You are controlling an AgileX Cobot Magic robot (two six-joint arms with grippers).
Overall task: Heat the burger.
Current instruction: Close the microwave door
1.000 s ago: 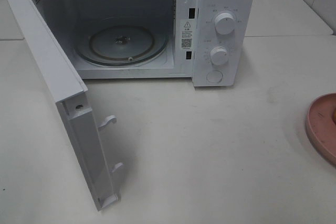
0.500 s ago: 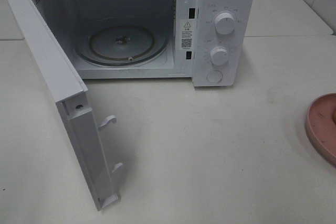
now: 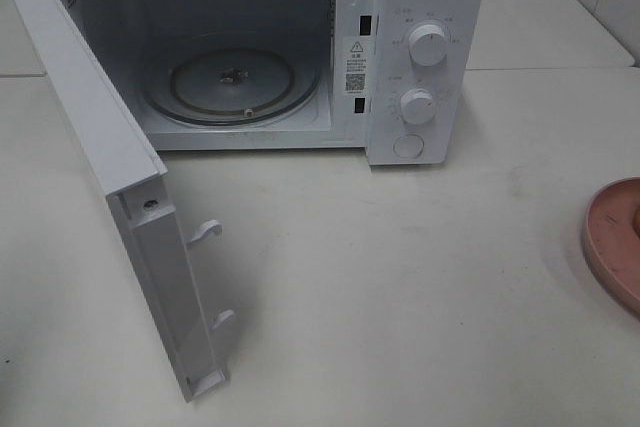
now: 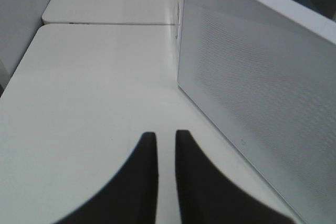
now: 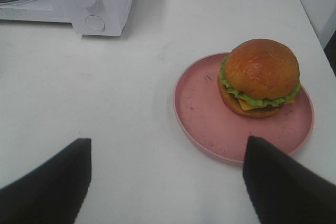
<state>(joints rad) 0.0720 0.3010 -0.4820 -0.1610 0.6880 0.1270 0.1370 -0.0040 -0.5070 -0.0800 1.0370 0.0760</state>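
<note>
The burger (image 5: 260, 77), with a golden-brown bun, green lettuce and yellow cheese, stands on the far side of a pink plate (image 5: 210, 114) in the right wrist view. My right gripper (image 5: 168, 145) is open and empty, short of the plate and above the table. In the exterior view only the plate's edge (image 3: 610, 237) shows at the far right. The white microwave (image 3: 425, 47) stands open with a bare glass turntable (image 3: 232, 82). My left gripper (image 4: 166, 137) is shut and empty, beside the outer face of the open door (image 4: 262, 87). Neither gripper shows in the exterior view.
The microwave door (image 3: 90, 117) swings out to the left front, with two latch hooks (image 3: 205, 232) on its edge. Two knobs and a button sit on the panel (image 3: 418, 105). The white table (image 3: 400, 277) carries everything.
</note>
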